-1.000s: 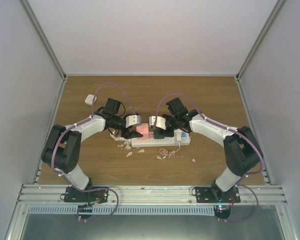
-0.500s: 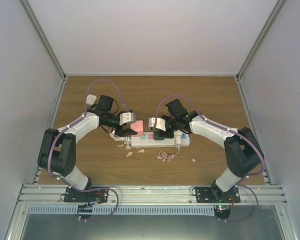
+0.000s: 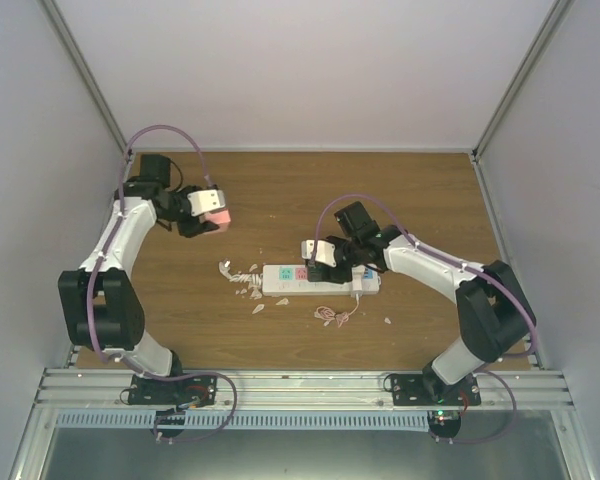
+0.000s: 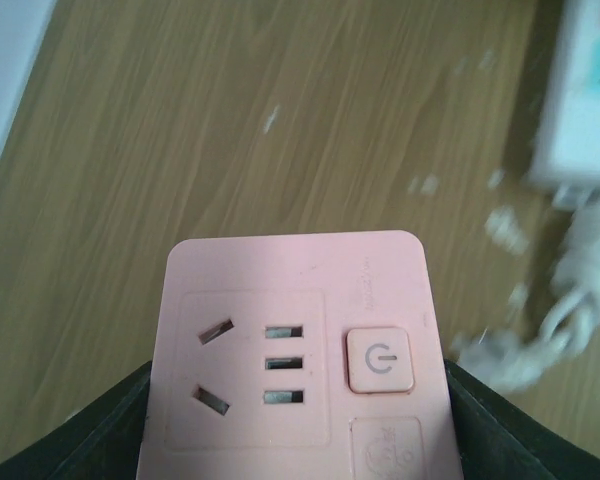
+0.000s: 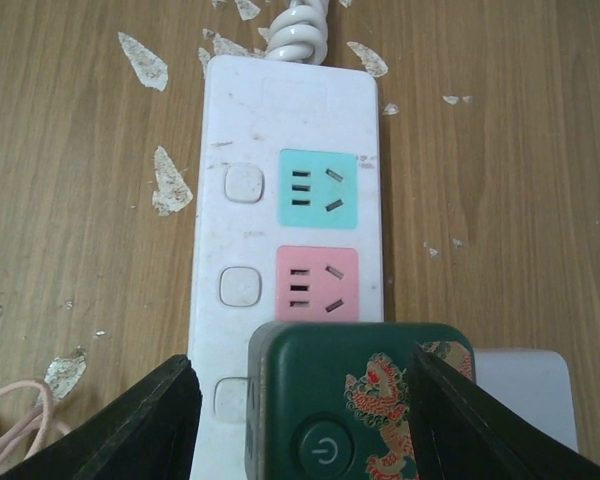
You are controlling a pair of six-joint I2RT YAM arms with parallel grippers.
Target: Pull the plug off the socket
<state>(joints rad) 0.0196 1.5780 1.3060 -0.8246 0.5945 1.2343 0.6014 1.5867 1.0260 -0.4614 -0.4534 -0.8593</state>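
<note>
The pink plug (image 4: 295, 350) is a square block with two sets of holes and a little button with a power sign on it. There is tiny raised writing next to the button, but it is too small to read. A round mark under the button is cut off by the bottom edge. The left jaws hold this plug tight, dark and pressed on both its sides, low in the left wrist view. From above, the plug is held over the brown counter (image 3: 280, 190) in the upper left of the frame. It is well apart from the socket (image 3: 280, 281), which lies flat on the counter near the middle. The socket is long and white, with a green face (image 5: 317, 190) and a pink face (image 5: 316, 283). Each face has a plain white button (image 5: 242, 184) beside it with no sign on it. A dark green block (image 5: 358, 400) sits on the socket, low in the right wrist view. It has a round button with a power sign and a red and gold picture that I cannot make out. The right jaws stand wide, the left one beside the green block and the right one over its right part, and a bit of white socket shows between the block and the jaw at the lower left. A curly white cord (image 5: 298, 25) comes out of the socket's end at the top of that view. White flakes (image 5: 168, 182) lie on the counter beside the socket.
</note>
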